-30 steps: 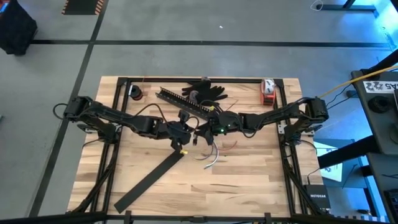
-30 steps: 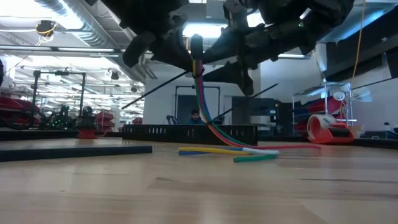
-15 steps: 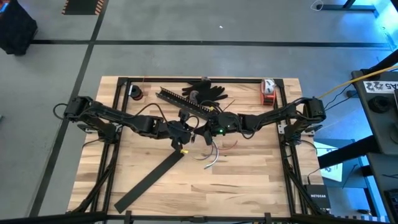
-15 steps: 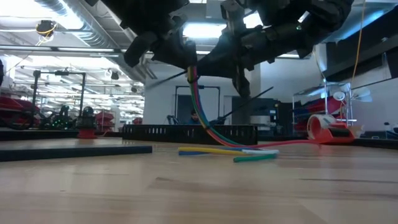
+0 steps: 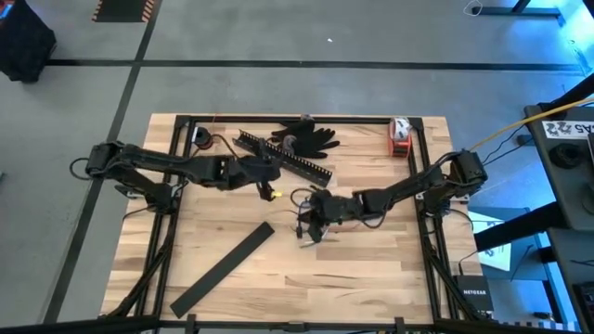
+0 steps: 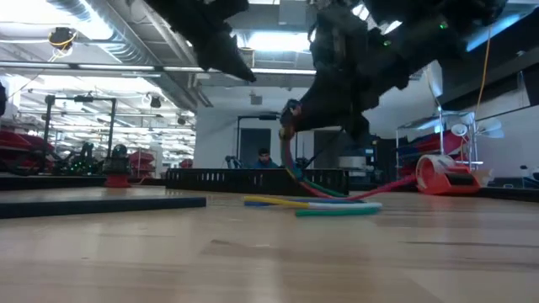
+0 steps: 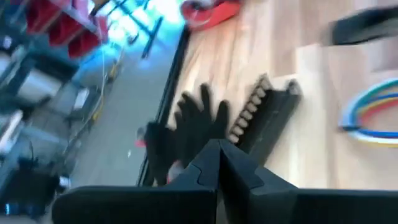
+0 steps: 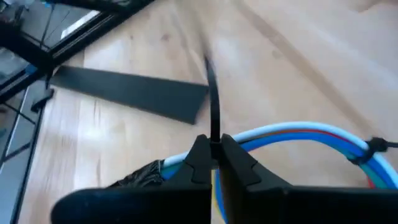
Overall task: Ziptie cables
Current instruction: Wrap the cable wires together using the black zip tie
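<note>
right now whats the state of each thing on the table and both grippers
right gripper: shut on the ziptie
left gripper: shut, empty, raised
cables: bundled, one end lifted, the other on the wood
slotted bar: lying flat
flat strip: lying flat

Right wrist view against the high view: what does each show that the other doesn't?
Only the right wrist view shows the right tool shut on the ziptie, a thin dark strip running out past its fingertips, and the cables as separate blue, red and white strands.

Only the high view shows the left tool, apart and nearer the comb-slotted bar, plus the glove and red tape dispenser along the far edge.

Both show the flat black strip on the wooden table.
</note>
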You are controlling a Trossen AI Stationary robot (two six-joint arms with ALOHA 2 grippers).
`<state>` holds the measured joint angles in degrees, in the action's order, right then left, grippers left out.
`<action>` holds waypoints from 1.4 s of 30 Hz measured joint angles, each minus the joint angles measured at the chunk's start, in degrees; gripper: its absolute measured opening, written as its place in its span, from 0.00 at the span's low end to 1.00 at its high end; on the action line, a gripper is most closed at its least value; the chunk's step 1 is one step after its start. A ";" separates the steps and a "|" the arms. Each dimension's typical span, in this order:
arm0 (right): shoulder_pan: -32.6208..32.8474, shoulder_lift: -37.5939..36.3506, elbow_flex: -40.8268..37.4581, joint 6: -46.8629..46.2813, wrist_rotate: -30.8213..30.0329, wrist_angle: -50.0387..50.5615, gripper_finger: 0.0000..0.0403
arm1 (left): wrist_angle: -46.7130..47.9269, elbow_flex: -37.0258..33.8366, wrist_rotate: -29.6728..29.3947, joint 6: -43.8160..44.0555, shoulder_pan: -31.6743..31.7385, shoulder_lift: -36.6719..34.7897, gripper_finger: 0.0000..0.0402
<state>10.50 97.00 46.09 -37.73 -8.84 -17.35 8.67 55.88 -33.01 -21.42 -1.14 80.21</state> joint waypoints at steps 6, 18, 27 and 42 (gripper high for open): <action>2.08 3.76 -0.07 -2.32 -2.09 0.57 0.01 | 2.86 -0.11 4.96 4.79 3.10 -0.37 0.00; 1.86 3.83 0.06 0.54 -2.23 0.43 0.02 | 5.93 -0.09 32.05 23.97 1.05 0.09 0.18; 1.86 3.81 0.06 0.85 -2.17 0.07 0.02 | -2.83 -0.07 37.99 21.49 -1.39 9.46 0.36; 1.88 3.81 0.06 0.95 -1.51 -0.04 0.02 | -5.86 1.99 23.73 -0.31 -6.15 19.19 0.38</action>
<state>12.38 100.82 46.15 -36.77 -10.35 -17.39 2.81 57.87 -9.28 -21.73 -7.29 99.39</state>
